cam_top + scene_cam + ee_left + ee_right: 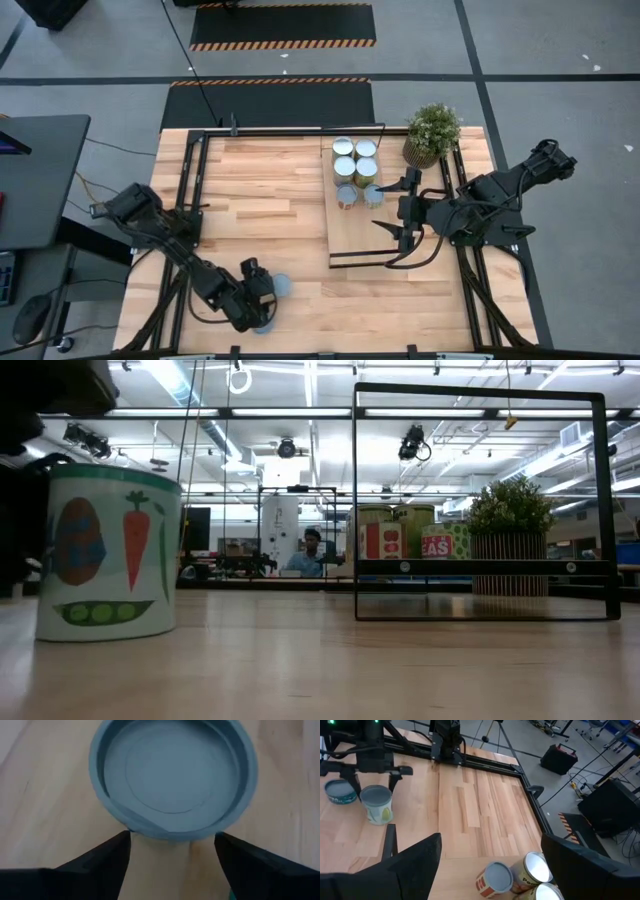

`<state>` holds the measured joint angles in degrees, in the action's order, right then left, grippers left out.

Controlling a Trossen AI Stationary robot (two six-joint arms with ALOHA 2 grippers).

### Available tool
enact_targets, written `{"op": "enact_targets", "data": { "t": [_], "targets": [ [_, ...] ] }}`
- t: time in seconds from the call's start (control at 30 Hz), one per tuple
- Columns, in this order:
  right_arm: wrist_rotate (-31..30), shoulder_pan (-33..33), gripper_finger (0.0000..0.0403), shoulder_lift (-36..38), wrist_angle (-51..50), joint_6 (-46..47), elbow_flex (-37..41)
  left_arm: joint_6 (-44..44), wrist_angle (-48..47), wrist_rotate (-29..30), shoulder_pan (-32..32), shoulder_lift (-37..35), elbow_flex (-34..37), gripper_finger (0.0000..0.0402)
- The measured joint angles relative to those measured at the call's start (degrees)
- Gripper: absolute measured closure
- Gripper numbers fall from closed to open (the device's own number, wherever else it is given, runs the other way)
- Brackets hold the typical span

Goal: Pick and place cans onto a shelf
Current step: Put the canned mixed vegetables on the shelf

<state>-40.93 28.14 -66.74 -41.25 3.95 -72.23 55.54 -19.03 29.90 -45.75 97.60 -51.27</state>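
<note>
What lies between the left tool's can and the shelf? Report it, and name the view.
Only bare tabletop separates the can at the left tool from the shelf; the high view shows it.

Table [270, 180]: pale wood planks, smooth, satin finish. Shelf [352, 235]: the same light wood on thin matt-black wire. Cans [355, 160]: metal, dull silver-grey lids; the can [172, 775] nearest the left gripper has a matt bluish top and a glossy printed paper label.
</note>
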Motion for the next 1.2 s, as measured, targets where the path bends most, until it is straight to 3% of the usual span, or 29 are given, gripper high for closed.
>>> {"op": "enact_targets", "data": {
  "t": [0.27,0.37,0.67,0.87,1.03,1.2],
  "targets": [
    [0.1,0.0,0.0053,-0.8,-0.5,0.4,0.0,-6.1,4.3,-1.9,3.8,1.8,0.0,0.002],
    [0.1,0.0,0.0053,-1.4,-1.2,0.4,0.0,-9.2,6.6,-2.0,5.0,1.8,0.0,0.0006],
    [0.1,-0.1,0.0053,-1.6,-1.3,0.4,0.0,-12.8,9.3,-4.0,7.1,1.8,0.0,0.0039],
    [0.1,-0.1,0.0053,-1.5,-1.4,0.4,0.0,-12.9,9.0,-7.5,10.4,1.4,-0.2,0.009],
    [0.1,-0.1,0.0053,-1.5,-1.7,0.6,0.0,-16.0,2.6,-9.6,13.3,1.4,-3.4,0.0123],
    [0.0,-0.1,0.0053,-1.5,-2.4,1.0,0.0,-23.2,-6.8,-9.5,17.9,1.3,-10.7,0.0119]
  ]
}}
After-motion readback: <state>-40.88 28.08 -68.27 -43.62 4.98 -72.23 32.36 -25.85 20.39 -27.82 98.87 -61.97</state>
